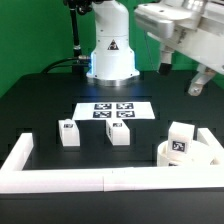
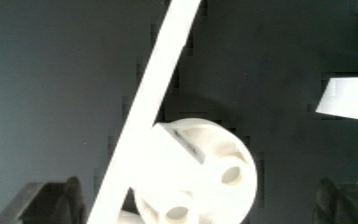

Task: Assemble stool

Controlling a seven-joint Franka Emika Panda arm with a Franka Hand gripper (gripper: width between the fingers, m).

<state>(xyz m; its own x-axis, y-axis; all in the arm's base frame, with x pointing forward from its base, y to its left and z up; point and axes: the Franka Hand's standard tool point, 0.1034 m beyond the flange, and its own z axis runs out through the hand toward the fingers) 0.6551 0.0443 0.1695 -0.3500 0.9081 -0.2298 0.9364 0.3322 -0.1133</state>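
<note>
The round white seat lies flat by the front border wall at the exterior view's right. In the wrist view the seat shows holes in its face and touches the wall strip. One tagged leg block stands on the seat, and the wrist view shows another block a little apart from it. Two more leg blocks stand in front of the marker board. My gripper hangs high above the seat, open and empty. In the wrist view my gripper has its dark fingers at either side of the seat.
The marker board lies mid-table in front of the robot base. A long white border wall runs along the front edge and turns up the exterior view's left side; the same wall crosses the wrist view diagonally.
</note>
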